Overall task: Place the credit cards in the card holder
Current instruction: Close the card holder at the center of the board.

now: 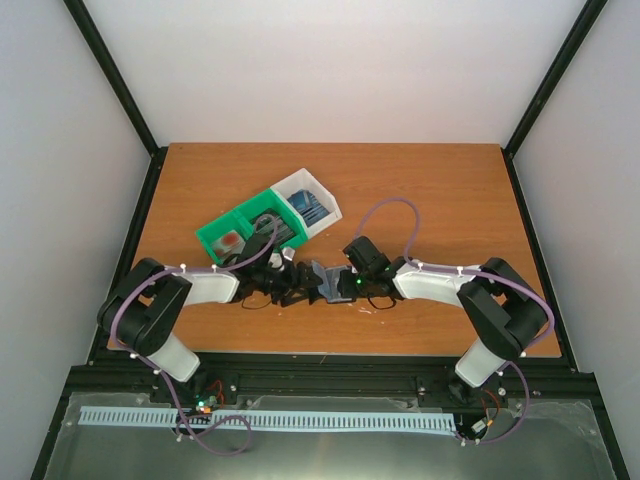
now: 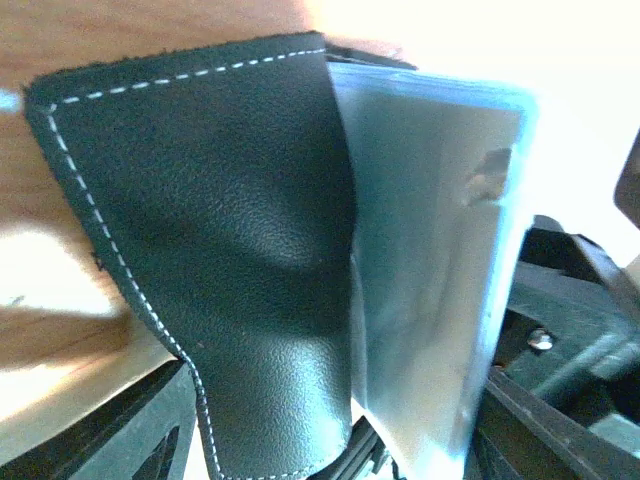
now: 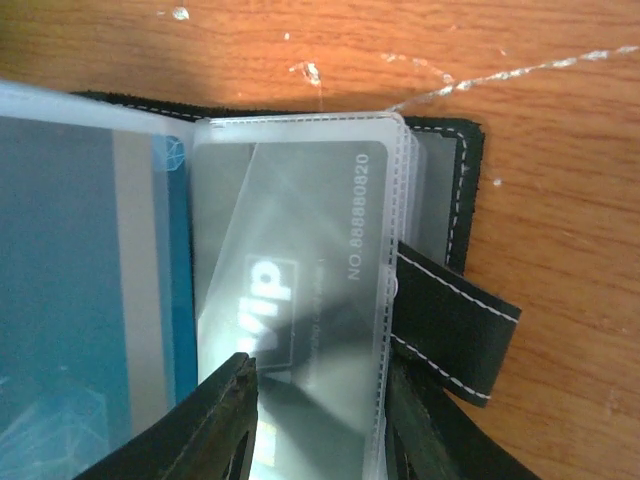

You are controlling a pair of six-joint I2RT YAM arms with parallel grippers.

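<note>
Card holder (image 1: 320, 282) looks floppy, sleeves (image 3: 300, 250) slick: pinch its stitched cover (image 2: 210, 250); your left gripper (image 1: 303, 286) and right gripper (image 1: 336, 287) flank it, clamping unclear.

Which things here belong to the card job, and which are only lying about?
Job: card holder; grey card inside it; blue cards and red card in the bin.
Lying about: that bin; table.
</note>
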